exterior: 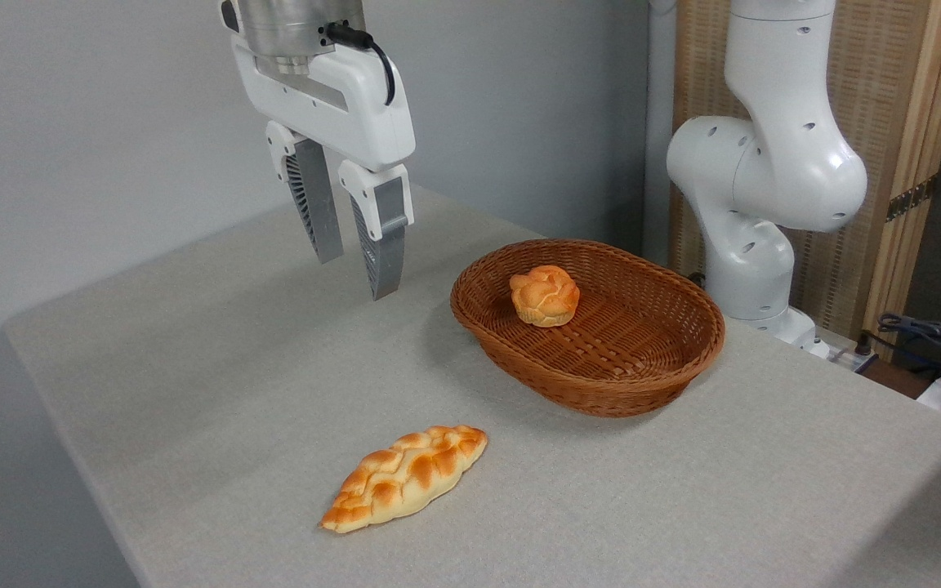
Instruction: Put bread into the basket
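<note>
The bread [545,295], a small round knotted bun with a golden-orange crust, lies inside the reddish-brown wicker basket [642,384], towards its far left end. My gripper [356,278] hangs above the table to the left of the basket, well apart from it. Its two grey fingers point down, spread apart, with nothing between them.
A longer braided, pointed loaf [405,476] lies on the grey table [217,384] in front, left of the basket. The arm's white base [756,212] stands behind the basket at the right. Cables [936,335] lie at the far right edge.
</note>
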You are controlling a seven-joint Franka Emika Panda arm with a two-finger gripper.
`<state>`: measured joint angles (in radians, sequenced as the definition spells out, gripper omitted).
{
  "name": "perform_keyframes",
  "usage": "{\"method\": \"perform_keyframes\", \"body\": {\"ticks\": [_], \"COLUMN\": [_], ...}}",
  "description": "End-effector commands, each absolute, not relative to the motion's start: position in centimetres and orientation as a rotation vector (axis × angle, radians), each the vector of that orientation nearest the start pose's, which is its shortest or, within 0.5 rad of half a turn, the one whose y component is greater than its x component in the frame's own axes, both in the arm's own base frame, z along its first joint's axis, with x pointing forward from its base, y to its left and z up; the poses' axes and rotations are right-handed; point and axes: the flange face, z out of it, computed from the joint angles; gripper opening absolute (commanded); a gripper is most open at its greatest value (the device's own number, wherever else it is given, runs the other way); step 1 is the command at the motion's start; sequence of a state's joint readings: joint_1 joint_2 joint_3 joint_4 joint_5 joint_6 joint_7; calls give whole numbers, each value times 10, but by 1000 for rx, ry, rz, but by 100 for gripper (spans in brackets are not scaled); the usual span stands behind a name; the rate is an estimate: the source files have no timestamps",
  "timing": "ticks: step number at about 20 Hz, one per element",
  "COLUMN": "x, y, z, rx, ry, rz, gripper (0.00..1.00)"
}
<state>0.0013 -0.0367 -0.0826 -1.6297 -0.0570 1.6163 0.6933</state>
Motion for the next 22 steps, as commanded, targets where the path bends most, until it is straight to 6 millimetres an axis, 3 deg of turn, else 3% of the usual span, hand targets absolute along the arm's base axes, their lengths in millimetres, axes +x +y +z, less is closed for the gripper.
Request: {"method": "perform_keyframes", "body": {"ticks": [1, 22], "x": [544, 544], "y": [-50, -40], "z": [626, 627], "rx": [-2961, -2965], "ry": [1180, 1166], "rz": [-51, -57], "gripper": [100, 100]}}
